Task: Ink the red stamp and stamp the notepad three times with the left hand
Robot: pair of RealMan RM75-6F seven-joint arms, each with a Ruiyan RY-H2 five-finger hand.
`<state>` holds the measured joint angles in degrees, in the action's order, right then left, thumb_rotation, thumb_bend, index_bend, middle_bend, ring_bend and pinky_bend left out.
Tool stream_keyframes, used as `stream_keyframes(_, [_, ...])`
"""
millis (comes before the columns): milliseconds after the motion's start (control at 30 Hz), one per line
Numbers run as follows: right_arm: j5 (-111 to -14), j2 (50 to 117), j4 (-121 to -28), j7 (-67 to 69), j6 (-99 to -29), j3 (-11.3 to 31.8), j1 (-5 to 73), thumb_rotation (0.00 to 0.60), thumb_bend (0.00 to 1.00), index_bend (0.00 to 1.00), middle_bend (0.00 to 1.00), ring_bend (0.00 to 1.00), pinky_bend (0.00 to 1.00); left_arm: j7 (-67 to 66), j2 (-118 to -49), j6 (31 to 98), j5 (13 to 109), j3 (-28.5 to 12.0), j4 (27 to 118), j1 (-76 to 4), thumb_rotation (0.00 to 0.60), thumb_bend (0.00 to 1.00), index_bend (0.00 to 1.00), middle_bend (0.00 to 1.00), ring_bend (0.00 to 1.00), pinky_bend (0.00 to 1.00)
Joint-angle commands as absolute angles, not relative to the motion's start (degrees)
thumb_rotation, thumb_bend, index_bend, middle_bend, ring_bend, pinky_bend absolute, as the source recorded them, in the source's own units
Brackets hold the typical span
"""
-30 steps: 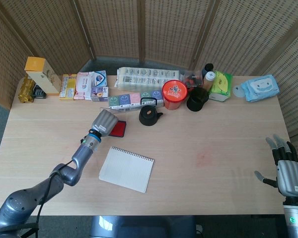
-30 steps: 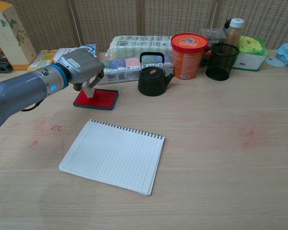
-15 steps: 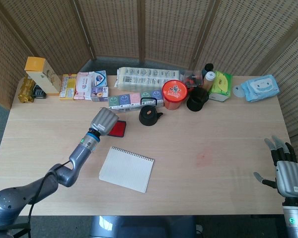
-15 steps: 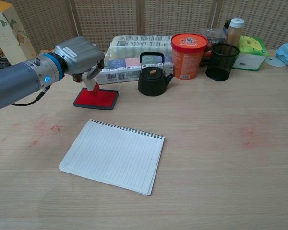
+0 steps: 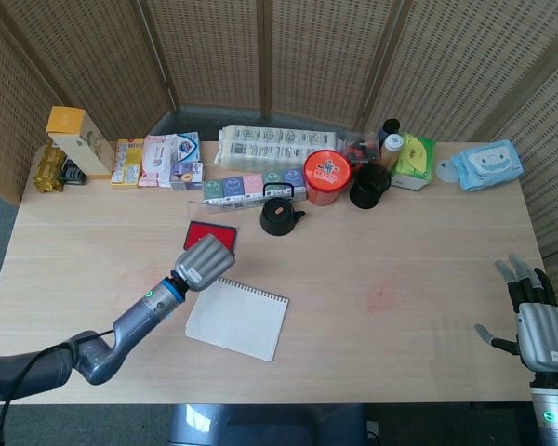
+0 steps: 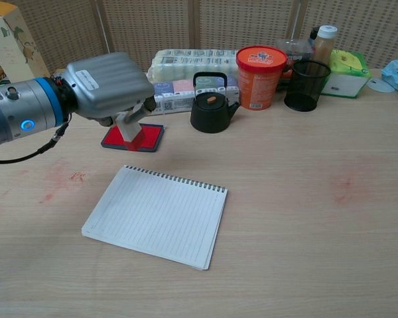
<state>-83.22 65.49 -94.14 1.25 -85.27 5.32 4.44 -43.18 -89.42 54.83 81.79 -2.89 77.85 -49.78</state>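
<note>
A: So, where was the stamp (image 6: 128, 130)?

B: In the left hand (image 6: 108, 85), fingers closed around its pale handle, red base pointing down. In the chest view it hung clear of the table (image 6: 305, 199), between the ink pad (image 6: 142, 138) and the far spiral edge of the notepad (image 6: 156, 215). From the head view the hand (image 5: 205, 261) hid the stamp completely.

A: And the notepad?

B: It lay flat and blank, turned at an angle, just in front of the ink pad. No marks on the page that I could see.

A: The right hand?

B: The right hand (image 5: 537, 321) was raised at the near right edge, well apart from everything, fingers spread and holding nothing. Only the head view showed it.

A: What stood behind?

B: A black kettle (image 6: 211, 106) just right of the ink pad, then an orange tub (image 6: 261, 67) and a black mesh cup (image 6: 307, 85), with boxes (image 6: 179, 93) along the back.
</note>
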Motion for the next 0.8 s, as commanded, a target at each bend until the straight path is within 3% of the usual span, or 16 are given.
stream_keyframes(33, [-83.2,65.31,-94.36,1.32,-85.23,5.3,4.38,0.6,0.08,0.0,0.0,0.0,0.0,-46.79,-88.33,55.03,83.24,-0.94,80.75,-49.17,0.6,0.37,0.71,1.0,1.0,1.0])
stream_keyframes(367, [-82.8,64.74,-94.86,1.91,-84.67,5.36,4.35,0.6,0.08,0.0,0.0,0.0,0.0,-53.02,-88.49,53.17,81.24,1.46,82.44,-47.73,0.6,0.37,0.71,1.0,1.0,1.0])
stream_keyframes(800, [-82.34,64.48,-95.39,1.6,-83.98,5.32,4.41,0.6,0.08,0.0,0.0,0.0,0.0,-54.46,-92.63,52.94,80.44,1.88,77.85,-46.71,0.6,0.37,0.71,1.0,1.0,1.0])
